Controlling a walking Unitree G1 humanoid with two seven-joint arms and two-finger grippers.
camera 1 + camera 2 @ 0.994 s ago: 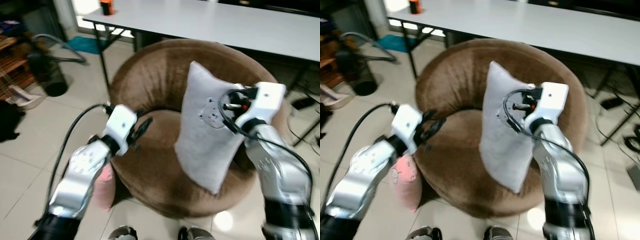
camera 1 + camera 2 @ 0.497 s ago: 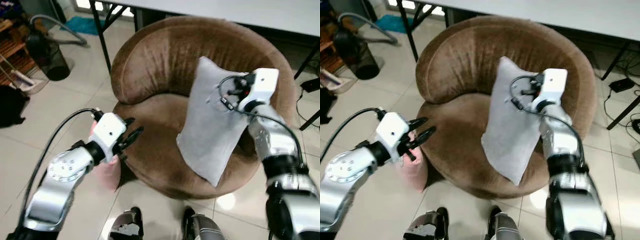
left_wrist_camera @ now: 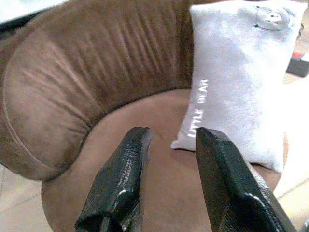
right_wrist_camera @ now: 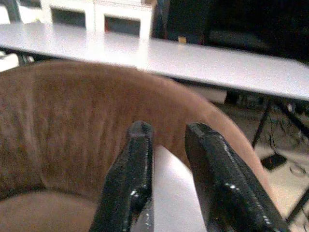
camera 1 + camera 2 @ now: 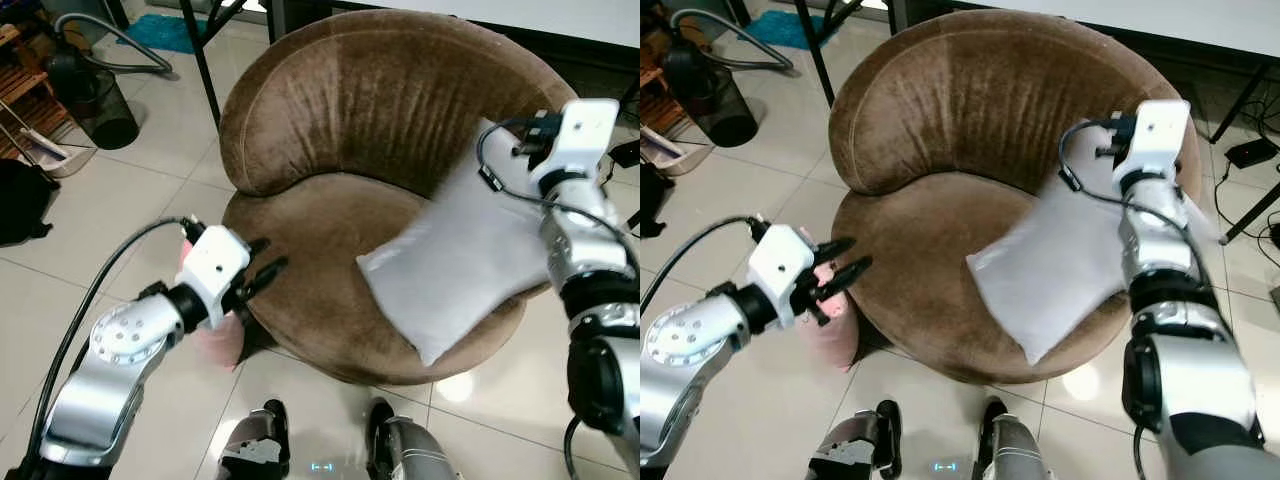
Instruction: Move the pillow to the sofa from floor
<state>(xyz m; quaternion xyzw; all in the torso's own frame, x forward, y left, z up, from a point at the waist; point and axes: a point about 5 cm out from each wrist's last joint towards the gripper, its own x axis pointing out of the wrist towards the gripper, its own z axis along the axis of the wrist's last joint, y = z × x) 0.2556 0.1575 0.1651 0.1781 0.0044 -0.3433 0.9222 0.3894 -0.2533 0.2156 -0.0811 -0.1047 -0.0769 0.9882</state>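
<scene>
A light grey pillow (image 5: 460,265) printed "LITTLE BEAR" lies tilted on the seat of the round brown sofa (image 5: 380,100), its upper end against the right side of the backrest. My right gripper (image 4: 166,128) is at that upper end with its fingers open, and the pillow's edge shows below the gap. My left gripper (image 5: 268,255) is open with nothing in it. It hovers at the sofa's front left edge, pointing across the seat toward the pillow (image 3: 241,82). Below the left gripper, a pink pillow (image 5: 830,325) lies on the floor against the sofa's base.
A white table (image 5: 1140,15) stands behind the sofa, with a black leg (image 5: 205,50) close to the sofa's left. A black bin (image 5: 100,110) and a hose are at far left on the tiled floor. Cables (image 5: 1250,150) lie at right. My feet (image 5: 260,455) are just before the sofa.
The grey pillow has gone from upright in my right gripper to lying on the seat. The right gripper has moved down and to the right. The camera has tilted down.
</scene>
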